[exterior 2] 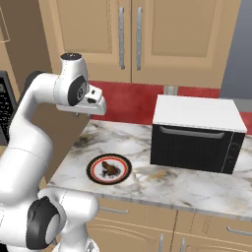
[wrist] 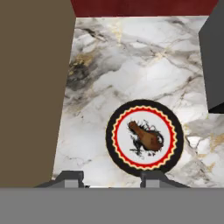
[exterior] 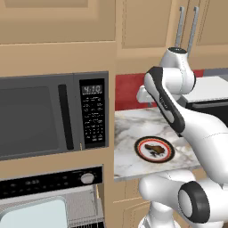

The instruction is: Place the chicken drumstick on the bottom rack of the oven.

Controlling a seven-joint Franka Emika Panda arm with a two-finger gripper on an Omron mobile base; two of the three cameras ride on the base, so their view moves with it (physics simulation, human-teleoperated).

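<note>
Oven (exterior: pixel 49 196) sits low left under the microwave (exterior: pixel 53 116), door open, bottom rack (exterior: pixel 82 209) partly visible. Marble counter (exterior 2: pixel 162 182) carries the plate (wrist: pixel 144 136); chicken drumstick (wrist: pixel 146 136) lies on it, untouched. Pincer (wrist: pixel 111 178) hovers high above, fingers apart, empty. Step: approach. Next: descend, centre over the drumstick, close.

Brown chicken drumstick (wrist: pixel 146 136), red-rimmed plate (wrist: pixel 173 127), veined marble counter (wrist: pixel 131 65)

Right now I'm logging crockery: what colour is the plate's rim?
Black outside, red scalloped ring inside; plate, hand view.
</note>
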